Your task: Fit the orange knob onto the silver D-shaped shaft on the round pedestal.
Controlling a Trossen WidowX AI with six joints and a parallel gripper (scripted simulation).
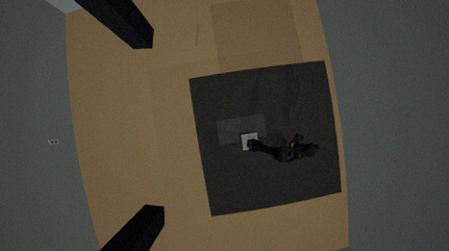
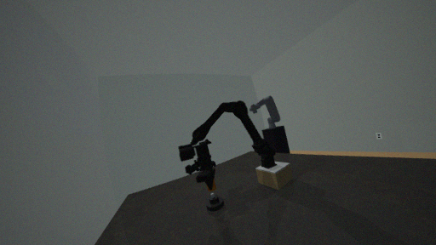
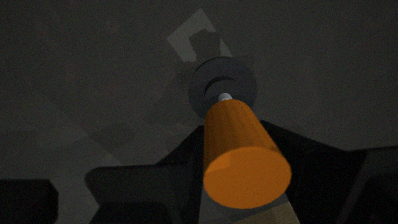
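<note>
My gripper (image 2: 208, 179) is shut on the orange knob (image 3: 240, 152) (image 2: 214, 185) (image 1: 292, 143) and holds it upright in the air. In the wrist view the knob's lower end lies right over the silver D-shaped shaft (image 3: 224, 96), whose tip just shows above it. The shaft stands on the dark round pedestal (image 3: 200, 85) (image 2: 215, 202). In the exterior view the knob hangs a short way above the shaft, with a gap between them. The knob's hole is hidden underneath.
The arm's base stands on a pale block (image 2: 274, 174) (image 1: 248, 141) on the dark mat (image 1: 270, 187). Two dark long boxes (image 1: 117, 17) (image 1: 128, 237) lie at the tan table's (image 1: 118, 137) left side.
</note>
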